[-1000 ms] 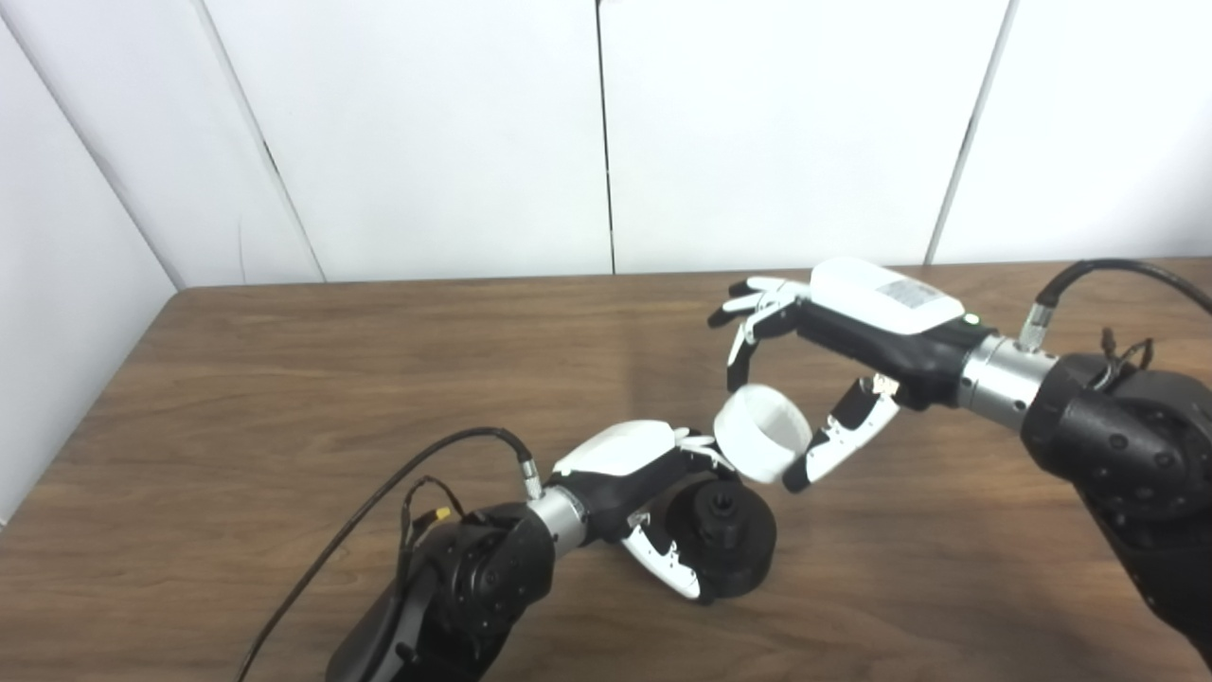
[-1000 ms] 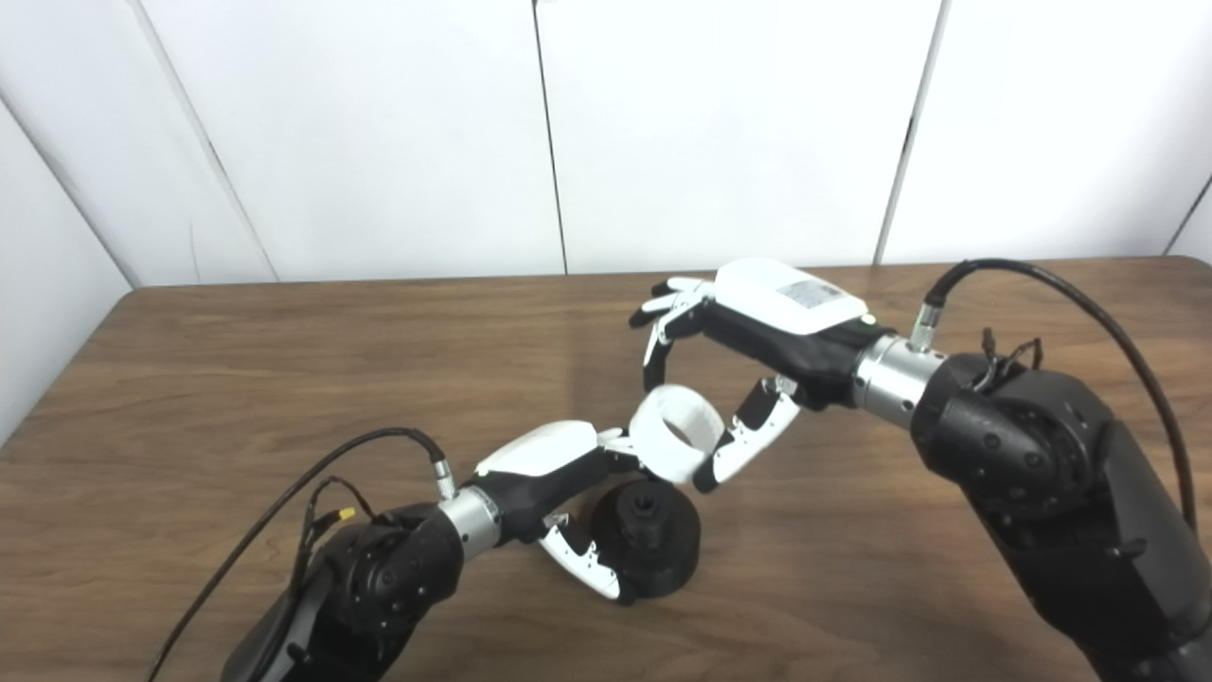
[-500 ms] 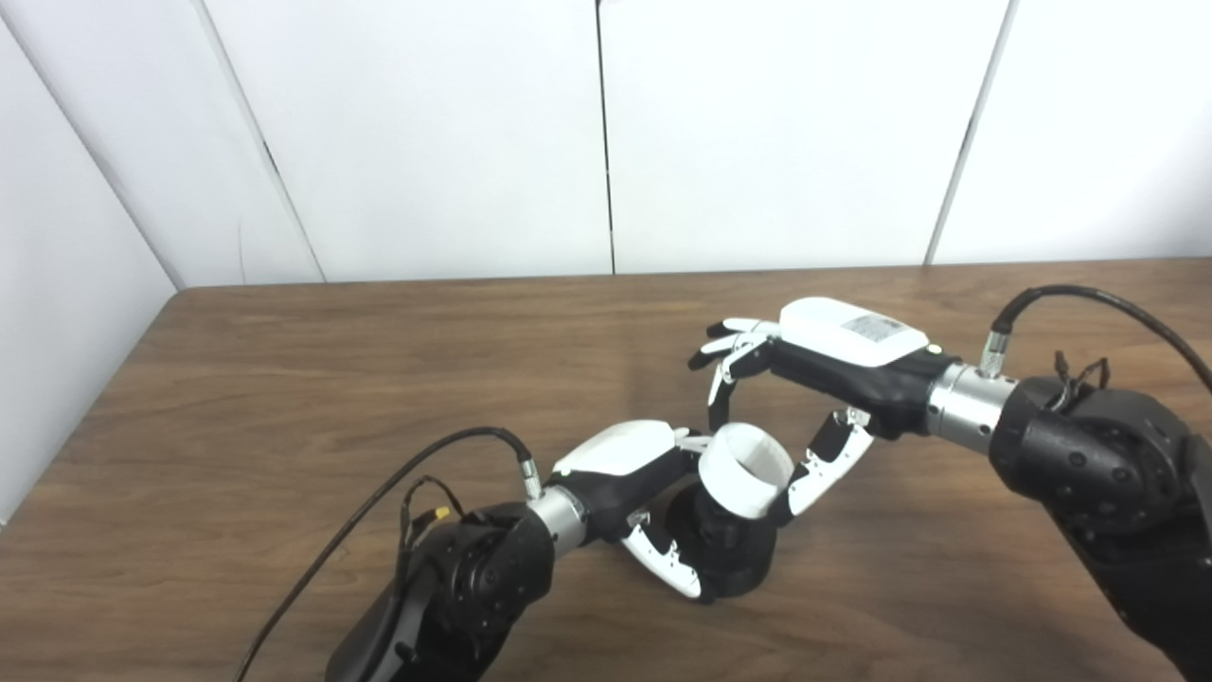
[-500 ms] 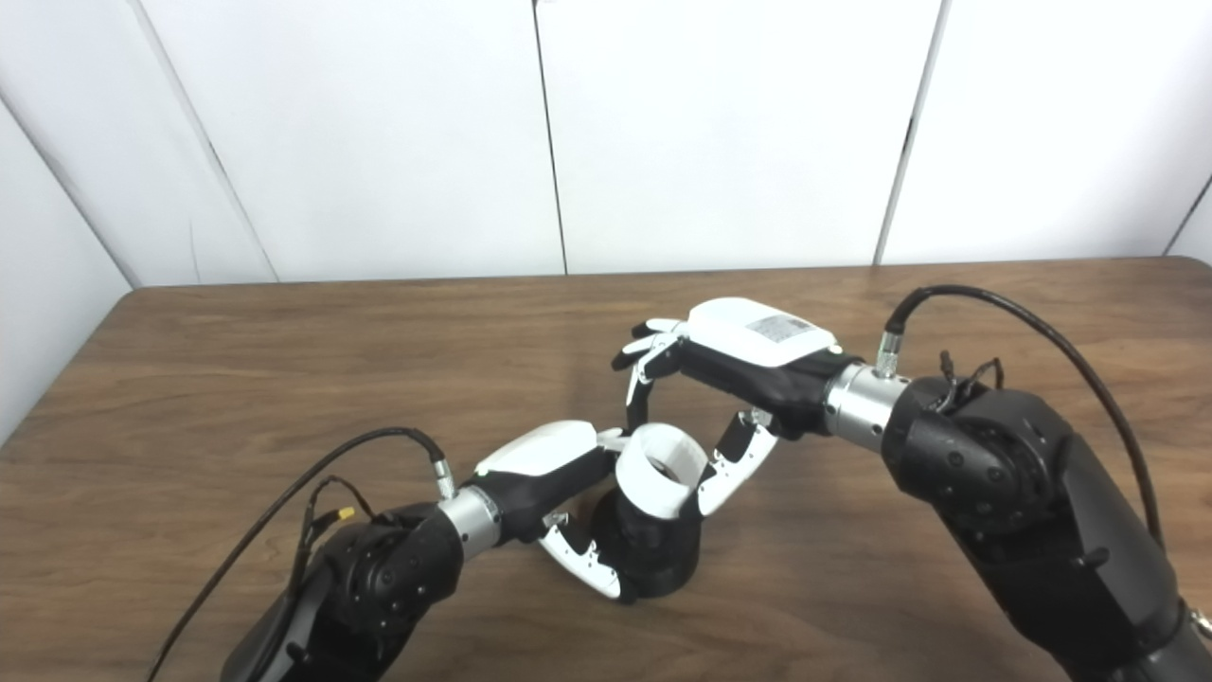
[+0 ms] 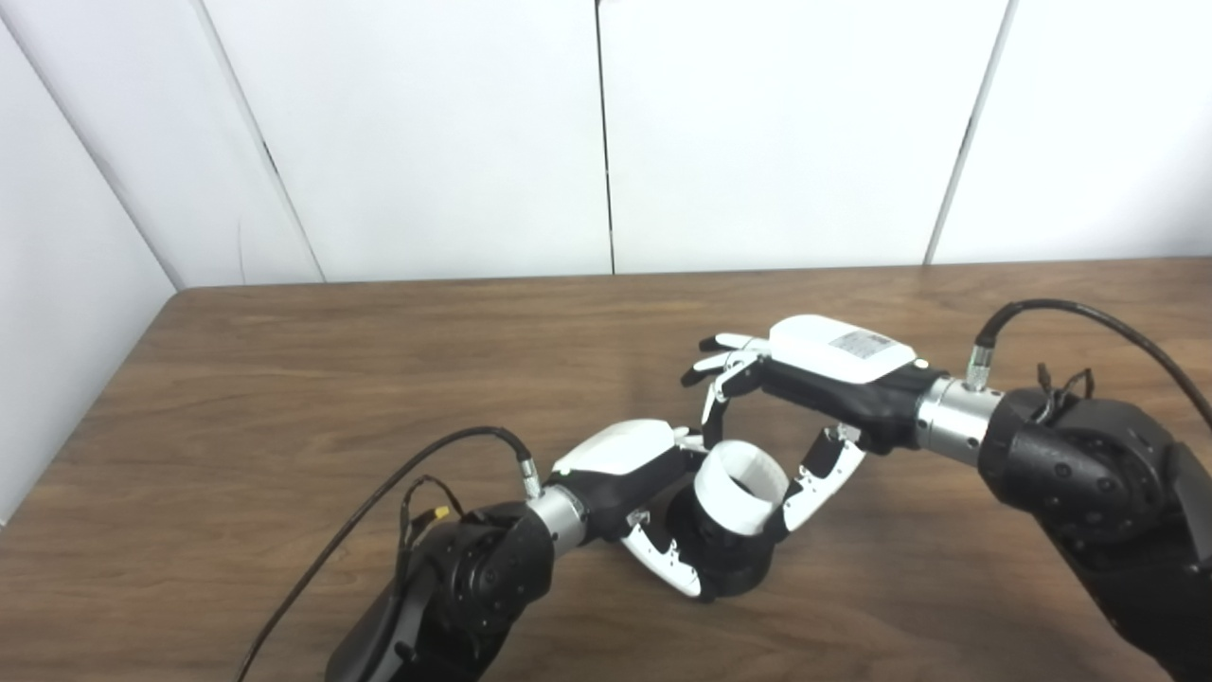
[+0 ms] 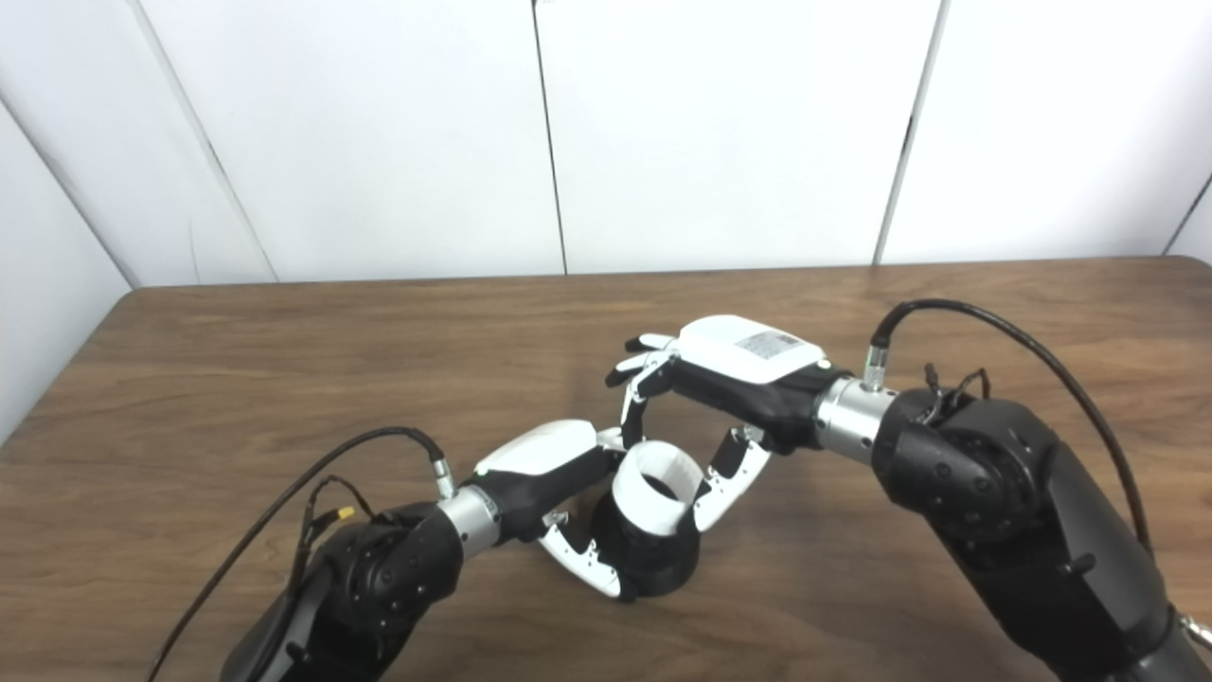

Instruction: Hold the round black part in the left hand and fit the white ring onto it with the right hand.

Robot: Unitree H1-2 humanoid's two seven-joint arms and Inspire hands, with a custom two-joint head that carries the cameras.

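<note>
Left hand point(image 5: 632, 471) clamps the round black part point(image 5: 724, 559) steady while right hand point(image 5: 805, 398), from two o'clock, pinches the white ring point(image 5: 739, 485) over it for seating

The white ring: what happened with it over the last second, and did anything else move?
The right hand carried the white ring down and to the picture's left, from up beside the round black part to right over it, hiding its hub; whether it is seated cannot be told. The grip on the ring did not change. The left hand kept holding the black part in place on the table.
</note>
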